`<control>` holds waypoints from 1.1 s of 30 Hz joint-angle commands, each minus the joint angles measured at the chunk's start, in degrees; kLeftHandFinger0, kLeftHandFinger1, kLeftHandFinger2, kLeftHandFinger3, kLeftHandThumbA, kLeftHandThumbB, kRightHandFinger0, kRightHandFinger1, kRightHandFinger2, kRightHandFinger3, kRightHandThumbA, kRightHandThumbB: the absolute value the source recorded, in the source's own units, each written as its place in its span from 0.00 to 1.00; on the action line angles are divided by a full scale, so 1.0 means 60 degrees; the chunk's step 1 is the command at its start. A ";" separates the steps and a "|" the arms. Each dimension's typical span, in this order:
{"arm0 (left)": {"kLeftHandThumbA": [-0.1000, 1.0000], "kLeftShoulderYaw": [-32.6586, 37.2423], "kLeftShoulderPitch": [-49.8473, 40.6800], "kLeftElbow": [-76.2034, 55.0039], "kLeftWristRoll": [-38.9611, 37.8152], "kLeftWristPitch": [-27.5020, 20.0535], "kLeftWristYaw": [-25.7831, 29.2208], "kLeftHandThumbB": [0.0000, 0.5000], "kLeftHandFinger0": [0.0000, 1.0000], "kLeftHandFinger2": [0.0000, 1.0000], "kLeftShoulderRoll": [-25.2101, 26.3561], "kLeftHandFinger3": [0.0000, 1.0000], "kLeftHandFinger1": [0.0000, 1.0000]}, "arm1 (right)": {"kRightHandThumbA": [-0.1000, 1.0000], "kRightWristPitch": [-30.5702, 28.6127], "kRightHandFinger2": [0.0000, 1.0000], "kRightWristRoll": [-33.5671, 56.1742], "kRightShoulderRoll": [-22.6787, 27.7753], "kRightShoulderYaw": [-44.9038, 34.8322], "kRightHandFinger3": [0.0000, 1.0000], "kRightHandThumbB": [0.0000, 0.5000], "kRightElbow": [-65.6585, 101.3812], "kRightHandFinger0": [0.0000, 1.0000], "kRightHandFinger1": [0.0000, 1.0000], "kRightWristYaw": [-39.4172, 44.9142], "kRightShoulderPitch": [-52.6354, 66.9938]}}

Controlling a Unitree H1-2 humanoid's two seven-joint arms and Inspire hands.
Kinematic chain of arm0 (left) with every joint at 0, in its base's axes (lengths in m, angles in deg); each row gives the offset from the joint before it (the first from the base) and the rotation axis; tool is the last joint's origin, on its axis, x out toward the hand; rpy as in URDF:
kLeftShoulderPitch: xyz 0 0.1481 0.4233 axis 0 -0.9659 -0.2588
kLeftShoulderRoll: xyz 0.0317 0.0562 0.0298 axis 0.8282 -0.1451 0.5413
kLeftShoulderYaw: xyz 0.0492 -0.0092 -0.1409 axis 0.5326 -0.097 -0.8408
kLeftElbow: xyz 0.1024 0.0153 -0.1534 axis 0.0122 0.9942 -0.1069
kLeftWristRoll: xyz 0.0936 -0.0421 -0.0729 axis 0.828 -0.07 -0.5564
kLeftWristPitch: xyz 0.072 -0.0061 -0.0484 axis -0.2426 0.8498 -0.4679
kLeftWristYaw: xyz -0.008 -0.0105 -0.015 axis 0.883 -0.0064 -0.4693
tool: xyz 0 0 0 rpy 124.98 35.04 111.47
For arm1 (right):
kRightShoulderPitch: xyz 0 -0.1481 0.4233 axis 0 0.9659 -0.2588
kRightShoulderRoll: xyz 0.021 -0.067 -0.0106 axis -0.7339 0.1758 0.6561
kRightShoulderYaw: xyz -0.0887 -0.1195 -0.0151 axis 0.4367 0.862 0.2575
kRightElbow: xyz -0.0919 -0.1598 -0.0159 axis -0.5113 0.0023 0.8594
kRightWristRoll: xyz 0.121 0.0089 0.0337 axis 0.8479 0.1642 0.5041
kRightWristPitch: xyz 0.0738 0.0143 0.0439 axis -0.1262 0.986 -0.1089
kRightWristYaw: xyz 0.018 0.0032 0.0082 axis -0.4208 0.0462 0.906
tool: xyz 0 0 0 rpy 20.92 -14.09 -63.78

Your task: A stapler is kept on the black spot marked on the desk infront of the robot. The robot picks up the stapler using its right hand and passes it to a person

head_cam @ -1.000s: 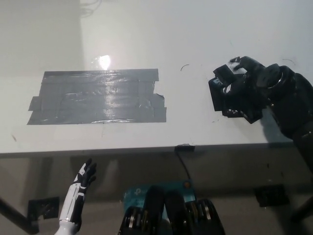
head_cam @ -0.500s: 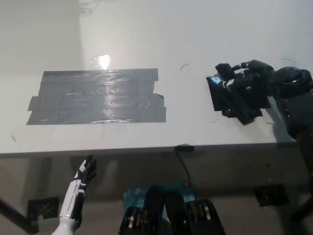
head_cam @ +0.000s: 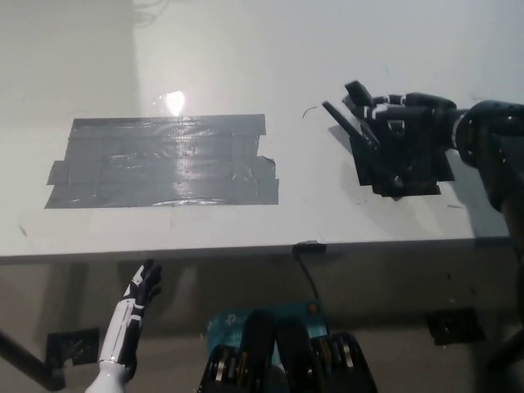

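Grey tape forms a patch on the white counter [head_cam: 246, 65], and you will note that it carries no stapler; the patch lies bare, well apart from the working hand. Your right hand [head_cam: 391, 139] sits over the counter's right side, fingers [head_cam: 337, 116] now closed around the stapler and pointing toward the patch. A second ago the same hand was bunched into a compact fist-like shape; half a second ago it had begun to close. It is now closed, holding the stapler.

The stapler itself is hard to separate from the dark hand. A blocky black mass shows beneath the palm: the black marked spot. No person's hand shows anywhere in view.

Your left hand [head_cam: 131, 315] hangs below the counter edge at lower left, idle, fingers loosely apart.

Judgement: the closed grip suggests a pick already made and a handover being prepared. With the stapler in hand, confirm the person's whereabouts before you proceed.
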 commanded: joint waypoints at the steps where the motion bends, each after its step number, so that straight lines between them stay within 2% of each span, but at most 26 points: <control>1: 1.00 -0.0052 0.0193 -0.0169 -0.0125 -0.0323 0.0053 1.00 1.00 1.00 0.0139 1.00 1.00 | 0.78 -0.0001 0.00 0.1307 0.0338 -0.0601 0.18 0.00 -0.0388 0.00 0.00 0.0781 -0.1107; 5: 1.00 -0.0053 0.0179 -0.0189 -0.0078 -0.0323 0.0114 1.00 1.00 1.00 0.0133 1.00 1.00 | 0.81 -0.0001 0.00 0.1478 0.0323 -0.0656 0.15 0.01 -0.0151 0.00 0.00 0.0985 -0.1011; 8: 1.00 -0.0059 0.0206 -0.0171 -0.0085 -0.0323 0.0095 1.00 1.00 1.00 0.0146 1.00 1.00 | 0.71 -0.0001 0.00 0.1917 0.0239 -0.0960 0.13 0.00 -0.0066 0.00 0.00 0.0727 -0.1000; 9: 1.00 -0.0059 0.0204 -0.0169 -0.0098 -0.0322 0.0089 1.00 1.00 1.00 0.0141 1.00 1.00 | 0.71 -0.0001 0.00 0.1943 0.0217 -0.0962 0.12 0.00 0.0028 0.00 0.00 0.0722 -0.0967; 11: 1.00 -0.0056 0.0168 -0.0163 -0.0118 -0.0323 0.0088 1.00 1.00 1.00 0.0120 1.00 1.00 | 0.73 -0.0001 0.00 0.2155 0.0134 -0.1093 0.11 0.00 -0.0037 0.00 0.00 0.0738 -0.1010; 13: 1.00 -0.0046 0.0122 -0.0145 -0.0110 -0.0323 0.0092 1.00 1.00 1.00 0.0102 1.00 1.00 | 0.80 -0.0001 0.00 0.2296 0.0025 -0.1105 0.08 0.00 0.0103 0.00 0.00 0.0934 -0.0953; 16: 1.00 -0.0017 0.0010 -0.0179 -0.0134 -0.0323 0.0035 1.00 1.00 1.00 0.0080 1.00 1.00 | 0.77 -0.0001 0.00 0.2534 -0.0126 -0.1156 0.10 0.00 0.0055 0.00 0.00 0.0825 -0.0966; 20: 1.00 -0.0006 -0.0032 -0.0216 -0.0025 -0.0315 0.0086 1.00 1.00 1.00 0.0060 1.00 1.00 | 0.76 -0.0001 0.00 0.2743 -0.0528 -0.1046 0.04 0.00 0.0491 0.00 0.00 0.0534 -0.0957; 24: 1.00 0.0009 -0.0041 -0.0236 -0.0064 -0.0323 0.0114 0.98 1.00 1.00 0.0062 1.00 1.00 | 0.80 -0.0001 0.00 0.2876 -0.0757 -0.0937 0.05 0.00 0.0442 0.00 0.00 0.0428 -0.1188; 28: 1.00 0.0008 -0.0051 -0.0259 -0.0038 -0.0323 0.0153 1.00 1.00 1.00 0.0038 1.00 1.00 | 0.77 -0.0001 0.00 0.2948 -0.0960 -0.0931 0.03 0.02 0.0444 0.00 0.00 -0.0065 -0.1462; 29: 1.00 0.0014 -0.0038 -0.0253 -0.0024 -0.0323 0.0163 1.00 1.00 1.00 0.0022 1.00 1.00 | 0.74 -0.0001 0.00 0.2954 -0.1040 -0.0905 0.03 0.00 0.0633 0.00 0.00 -0.0325 -0.1503; 33: 1.00 0.0006 -0.0019 -0.0282 -0.0020 -0.0323 0.0141 1.00 1.00 1.00 0.0008 1.00 1.00 | 0.74 -0.0001 0.00 0.3046 -0.1064 -0.0911 0.06 0.00 0.0444 0.00 0.00 -0.0507 -0.1854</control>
